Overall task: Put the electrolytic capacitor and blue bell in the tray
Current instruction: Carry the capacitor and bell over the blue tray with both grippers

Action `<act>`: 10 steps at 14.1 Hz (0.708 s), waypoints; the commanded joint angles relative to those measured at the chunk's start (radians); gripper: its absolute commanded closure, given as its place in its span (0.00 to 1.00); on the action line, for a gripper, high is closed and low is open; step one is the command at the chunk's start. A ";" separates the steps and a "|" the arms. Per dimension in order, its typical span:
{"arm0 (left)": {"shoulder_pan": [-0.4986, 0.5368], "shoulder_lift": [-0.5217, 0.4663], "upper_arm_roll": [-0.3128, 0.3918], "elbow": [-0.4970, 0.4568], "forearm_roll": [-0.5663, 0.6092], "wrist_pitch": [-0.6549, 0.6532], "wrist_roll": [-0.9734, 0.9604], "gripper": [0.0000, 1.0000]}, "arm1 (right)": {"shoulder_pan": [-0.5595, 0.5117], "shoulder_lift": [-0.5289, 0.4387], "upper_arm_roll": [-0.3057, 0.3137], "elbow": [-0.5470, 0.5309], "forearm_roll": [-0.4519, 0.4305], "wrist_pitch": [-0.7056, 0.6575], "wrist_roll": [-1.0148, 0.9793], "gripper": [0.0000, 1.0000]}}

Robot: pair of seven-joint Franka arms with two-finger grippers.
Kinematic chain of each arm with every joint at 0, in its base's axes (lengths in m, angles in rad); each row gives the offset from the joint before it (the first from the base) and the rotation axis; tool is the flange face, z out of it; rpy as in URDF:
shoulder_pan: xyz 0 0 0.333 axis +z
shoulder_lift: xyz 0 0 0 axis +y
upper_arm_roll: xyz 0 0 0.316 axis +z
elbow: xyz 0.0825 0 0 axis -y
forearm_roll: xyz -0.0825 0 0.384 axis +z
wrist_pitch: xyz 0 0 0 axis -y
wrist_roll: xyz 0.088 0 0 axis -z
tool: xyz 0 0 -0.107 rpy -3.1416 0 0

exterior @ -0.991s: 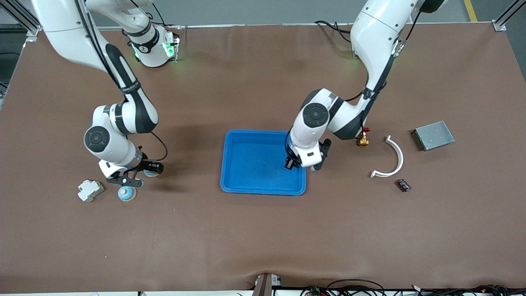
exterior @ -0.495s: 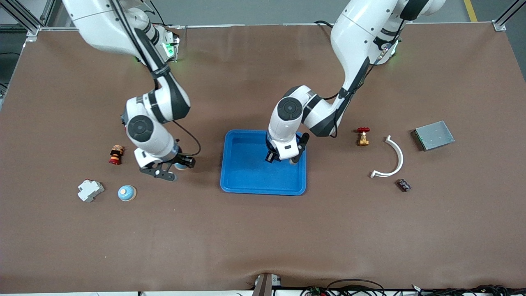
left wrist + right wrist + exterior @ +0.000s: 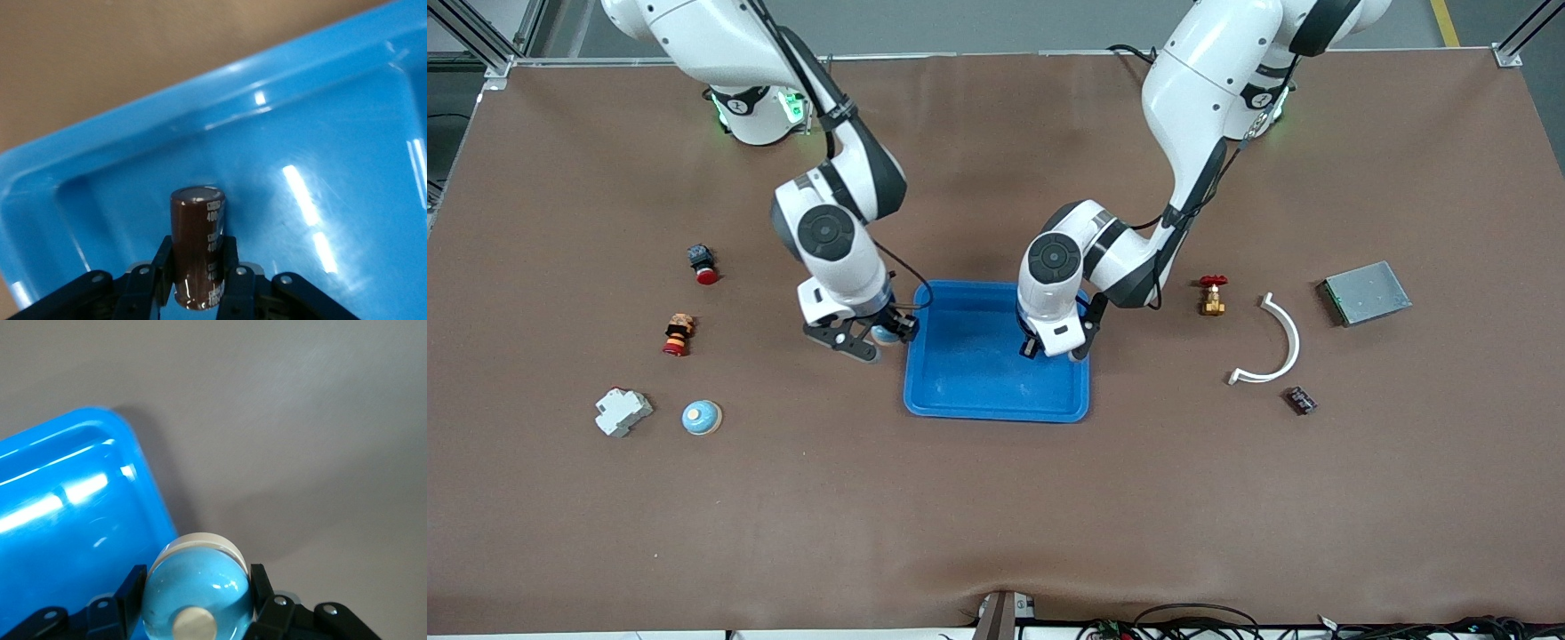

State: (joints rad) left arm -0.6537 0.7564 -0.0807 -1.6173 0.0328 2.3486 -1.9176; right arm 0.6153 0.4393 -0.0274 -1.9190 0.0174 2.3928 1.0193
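The blue tray (image 3: 960,373) lies mid-table. My left gripper (image 3: 1056,345) hangs over the tray's end toward the left arm, shut on a brown electrolytic capacitor (image 3: 195,227) held above the tray floor (image 3: 320,173); the capacitor is hidden in the front view. My right gripper (image 3: 869,339) hangs over the table just outside the tray's rim toward the right arm's end, shut on a light blue bell (image 3: 197,587) with a cream knob. That bell shows in the front view (image 3: 885,334). The tray's corner (image 3: 67,513) lies beside the bell in the right wrist view.
A second blue bell (image 3: 702,417) and a white-grey block (image 3: 623,412) lie toward the right arm's end, with a red-orange part (image 3: 678,334) and a black-red button (image 3: 703,263). Toward the left arm's end lie a red valve (image 3: 1212,294), a white curved piece (image 3: 1279,342), a grey box (image 3: 1367,292) and a small black part (image 3: 1300,400).
My right arm has carried the blue bell from beside the second bell across the table to the tray's rim. My left gripper has shifted a little over the tray with the capacitor.
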 commanded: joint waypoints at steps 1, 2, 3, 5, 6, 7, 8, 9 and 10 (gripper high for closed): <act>-0.001 0.000 0.009 -0.007 0.024 -0.046 -0.055 0.89 | 0.066 0.042 -0.011 0.035 -0.004 0.032 0.112 1.00; -0.001 -0.006 0.010 0.000 0.025 -0.048 -0.055 0.52 | 0.084 0.064 -0.012 0.043 -0.005 0.051 0.142 1.00; -0.003 -0.015 0.018 0.005 0.025 -0.051 -0.052 0.12 | 0.090 0.085 -0.013 0.052 -0.008 0.066 0.163 1.00; 0.000 -0.060 0.038 0.022 0.029 -0.072 -0.047 0.00 | 0.113 0.136 -0.013 0.078 -0.013 0.091 0.206 1.00; 0.006 -0.087 0.060 0.033 0.030 -0.118 -0.034 0.00 | 0.121 0.160 -0.013 0.101 -0.014 0.091 0.222 1.00; 0.012 -0.119 0.077 0.042 0.030 -0.167 0.000 0.00 | 0.123 0.180 -0.013 0.122 -0.014 0.089 0.235 1.00; 0.031 -0.159 0.096 0.040 0.030 -0.216 0.049 0.00 | 0.126 0.197 -0.013 0.142 -0.016 0.088 0.243 1.00; 0.055 -0.196 0.101 0.042 0.030 -0.250 0.098 0.00 | 0.126 0.211 -0.013 0.155 -0.016 0.088 0.245 1.00; 0.084 -0.236 0.101 0.042 0.030 -0.271 0.144 0.00 | 0.126 0.223 -0.013 0.164 -0.016 0.089 0.246 1.00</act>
State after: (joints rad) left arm -0.6155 0.6150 0.0184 -1.5495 0.0429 2.1379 -1.8454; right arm 0.7304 0.6252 -0.0295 -1.8091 0.0164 2.4916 1.2340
